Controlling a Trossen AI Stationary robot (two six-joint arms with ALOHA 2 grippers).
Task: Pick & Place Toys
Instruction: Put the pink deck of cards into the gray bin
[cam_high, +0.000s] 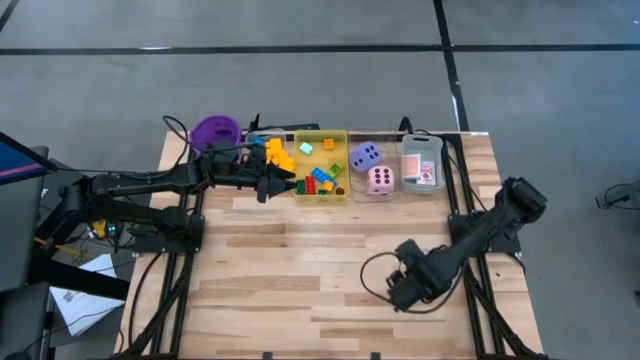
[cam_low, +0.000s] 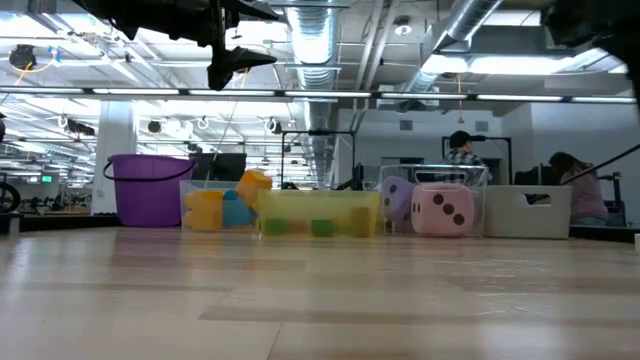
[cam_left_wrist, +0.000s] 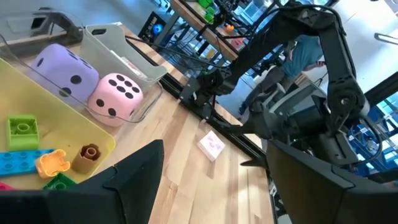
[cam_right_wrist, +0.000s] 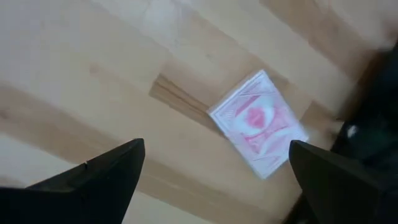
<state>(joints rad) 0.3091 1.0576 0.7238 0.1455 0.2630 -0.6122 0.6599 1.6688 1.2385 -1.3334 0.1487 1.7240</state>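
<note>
While you look down from the high view, you see the left gripper (cam_high: 290, 186) reaching toward the yellow tray (cam_high: 342, 195) at the table's far edge, its fingers parted and empty. That tray holds a mix of building blocks (cam_high: 318, 180); more yellow and orange ones (cam_high: 277, 154) sit heaped in the clear tray just beside it, next to the purple cup (cam_high: 215, 130). You can count two dice, the purple die (cam_high: 364, 156) and the pink die (cam_high: 380, 180), sharing another clear tray, and two card (cam_high: 424, 170) decks in the grey tray (cam_high: 422, 143). The right gripper (cam_high: 402, 290) hangs low over the near part of the table, well apart from the trays.

At table height, you see one row of containers: cup, block trays, dice, grey tray. The left gripper shows at the top of this picture; the right gripper's fingers are outside it.

From the left wrist, you see the dark fingers spread over the yellow tray's near corner, with nothing between them.

From the right wrist, the fingers stand wide, and one red-patterned deck of cards lies flat on the wood between and beyond them. That flat deck is likely your trouble: the fingertips could slide over it or push it along the boards rather than lift it, if they close too high to catch its sides.
</note>
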